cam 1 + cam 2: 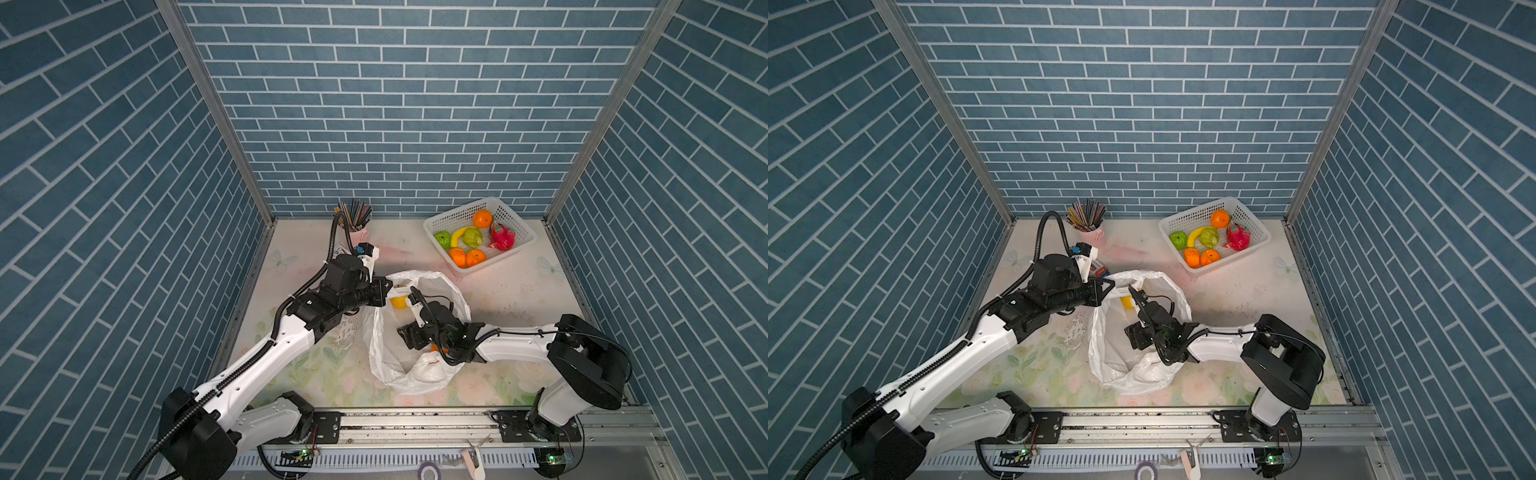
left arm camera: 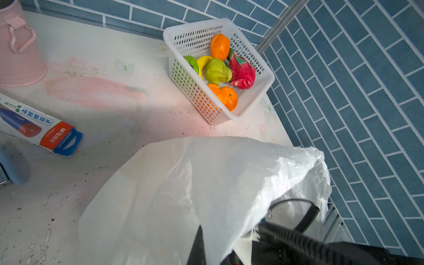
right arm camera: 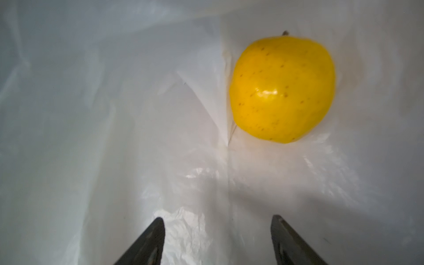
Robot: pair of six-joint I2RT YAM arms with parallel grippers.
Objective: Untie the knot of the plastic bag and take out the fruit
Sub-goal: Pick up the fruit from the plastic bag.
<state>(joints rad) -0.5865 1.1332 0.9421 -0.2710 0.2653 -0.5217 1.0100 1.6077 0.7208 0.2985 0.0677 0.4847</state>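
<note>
Two fingers (image 3: 153, 241) of the right gripper (image 3: 218, 220) stand spread apart inside the plastic bag (image 1: 415, 374), holding nothing. One yellow fruit (image 3: 282, 89) lies on the bag's film ahead of them, closer to one finger's side and clear of both tips. The left gripper (image 1: 386, 289) has its fingers pressed together on the bag's rim, pinching the film and holding that edge up; the bag's mouth stands open. An orange (image 1: 435, 348) shows in the bag behind the right fingers, beside the wrist. Well beyond both pairs of fingers, a white basket (image 1: 455, 216) holds three oranges (image 1: 482, 218), two green fruits (image 1: 442, 239), a dragon fruit (image 1: 502, 237) and a banana (image 1: 457, 235).
</note>
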